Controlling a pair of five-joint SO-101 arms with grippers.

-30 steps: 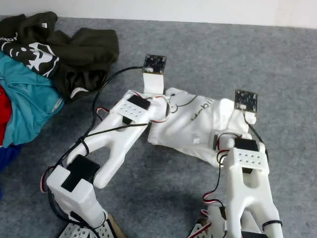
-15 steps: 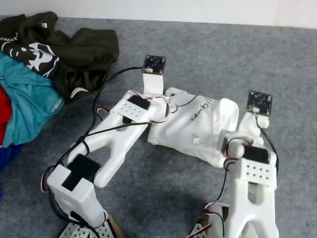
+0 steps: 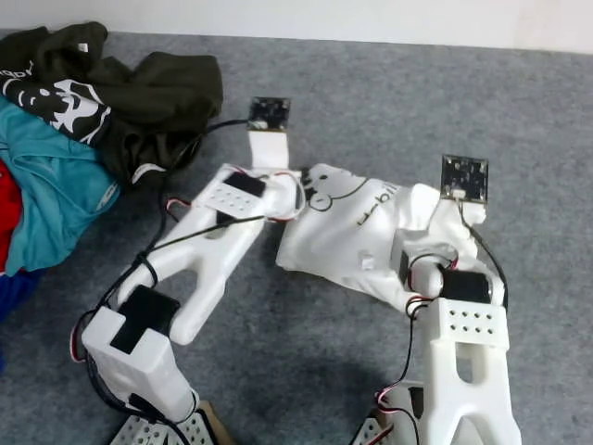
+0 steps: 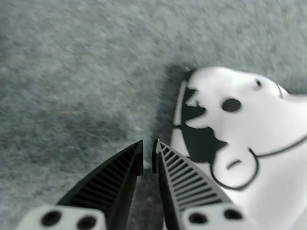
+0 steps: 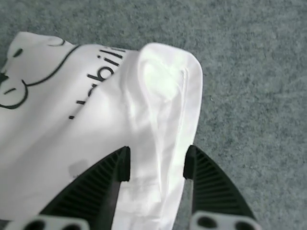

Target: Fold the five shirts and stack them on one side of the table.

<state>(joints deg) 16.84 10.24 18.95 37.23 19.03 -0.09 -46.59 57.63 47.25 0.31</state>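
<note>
One white shirt (image 3: 352, 236) bears black lettering, seemingly partial. Left gripper (image 4: 147, 144), pressed together, has shifted off it; right gripper (image 5: 157, 152) straddles its fold, spread.

a grey, carpet-like cover (image 3: 371, 111) with a short fuzzy nap spreads across the whole tabletop. along its far edge runs a plain white strip (image 3: 371, 19), meeting the grey in a straight line. at the near edge a small tan piece (image 3: 215, 428) lies on the cover.
</note>
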